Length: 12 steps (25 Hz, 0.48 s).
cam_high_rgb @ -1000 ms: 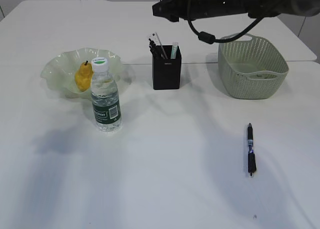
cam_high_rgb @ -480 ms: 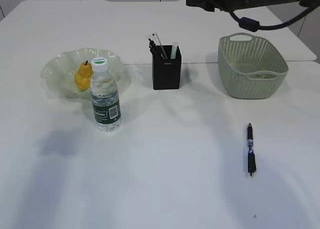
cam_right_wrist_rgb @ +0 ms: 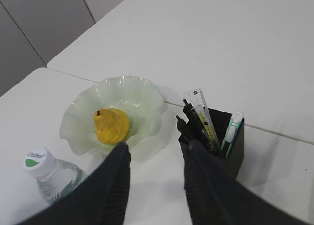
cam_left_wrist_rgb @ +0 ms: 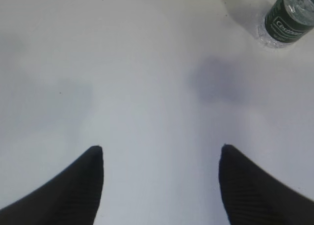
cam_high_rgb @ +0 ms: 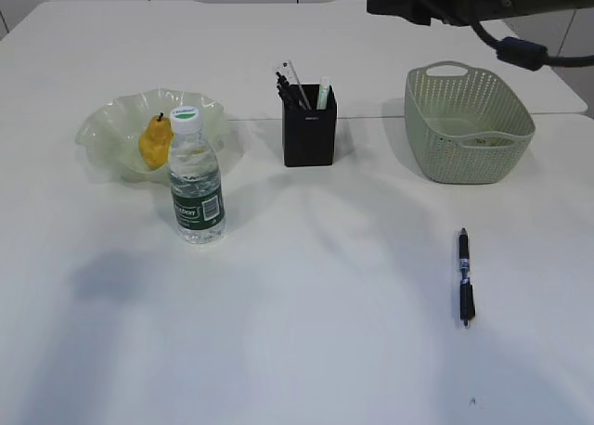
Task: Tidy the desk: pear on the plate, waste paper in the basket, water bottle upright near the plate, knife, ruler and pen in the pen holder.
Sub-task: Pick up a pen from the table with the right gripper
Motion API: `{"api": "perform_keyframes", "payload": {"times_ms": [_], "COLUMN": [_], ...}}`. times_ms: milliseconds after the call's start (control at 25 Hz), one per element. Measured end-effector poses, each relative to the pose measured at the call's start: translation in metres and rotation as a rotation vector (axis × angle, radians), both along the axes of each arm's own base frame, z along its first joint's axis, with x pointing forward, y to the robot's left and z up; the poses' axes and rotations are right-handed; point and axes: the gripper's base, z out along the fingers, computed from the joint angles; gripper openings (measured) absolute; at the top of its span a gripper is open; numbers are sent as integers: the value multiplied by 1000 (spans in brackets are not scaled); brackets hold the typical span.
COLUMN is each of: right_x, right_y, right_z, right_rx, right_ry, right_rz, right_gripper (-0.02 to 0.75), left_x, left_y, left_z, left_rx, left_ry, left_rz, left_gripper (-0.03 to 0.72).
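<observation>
A yellow-orange pear (cam_high_rgb: 154,144) with a short dark stem lay inside the wide, translucent pale-green glass plate (cam_high_rgb: 104,126) with the ruffled rim, at the left rear of the white table (cam_high_rgb: 306,351). Just in front of the plate, the small clear plastic water bottle (cam_high_rgb: 196,178) with its dark green label and pale cap stood upright. Near the middle of the table, the matte black square pen holder (cam_high_rgb: 309,131) held a clear plastic ruler (cam_high_rgb: 291,77) with printed markings, some dark pens and a white-and-green knife-like tool (cam_high_rgb: 323,94), all standing on end. To its right sat the oval sage-green basket (cam_high_rgb: 467,122) with the woven-look wall; a pale scrap showed at its bottom, too small to identify. A black pen (cam_high_rgb: 464,276) lay flat on the table in front of the basket, well apart from the holder. The right gripper (cam_right_wrist_rgb: 154,149) hung high above the table, looking down on plate and holder, its dark jaws parted by a moderate gap with nothing between them. The left gripper (cam_left_wrist_rgb: 161,154) hovered over bare table with its jaws spread wide and empty, the bottle at the upper right edge of its view.
</observation>
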Motion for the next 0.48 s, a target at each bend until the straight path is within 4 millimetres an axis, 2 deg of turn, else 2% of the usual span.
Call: {"api": "perform_keyframes", "payload": {"times_ms": [160, 360, 480], "right_x": [-12, -16, -19], "right_y": [-2, -3, -2], "right_z": [12, 21, 23], "right_rx": [4, 8, 11], "right_ry": [-27, -49, -52], "right_rz": [0, 0, 11], "right_gripper": [286, 286, 286], "left_x": [-23, -70, -91], "left_y": [2, 3, 5], "left_z": [10, 6, 9], "left_rx": [6, 5, 6], "left_ry": [-60, -134, -208], "left_rz": [-1, -2, -1], "left_gripper": [521, 521, 521]}}
